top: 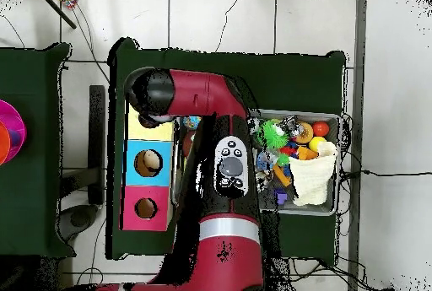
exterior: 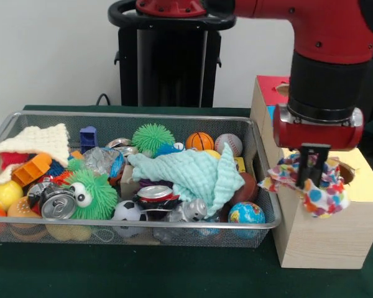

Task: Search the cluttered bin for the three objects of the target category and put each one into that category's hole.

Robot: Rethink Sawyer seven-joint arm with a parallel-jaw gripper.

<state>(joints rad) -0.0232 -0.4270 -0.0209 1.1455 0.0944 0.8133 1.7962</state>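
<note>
On the dark green worktop (exterior: 143,273), the black jaws (exterior: 312,177) are clamped on a crumpled multicoloured cloth beside the yellow-topped box's round hole (exterior: 346,172) (mostly hidden); released here, it could snag the rim or drop outside

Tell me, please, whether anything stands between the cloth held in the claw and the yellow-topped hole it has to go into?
Nothing visible does. The claw is shut on the crumpled cloth, which hangs over the near edge of the yellow-topped box, right beside the hole. The hole's visible part looks open; the arm hides it from overhead.
</note>
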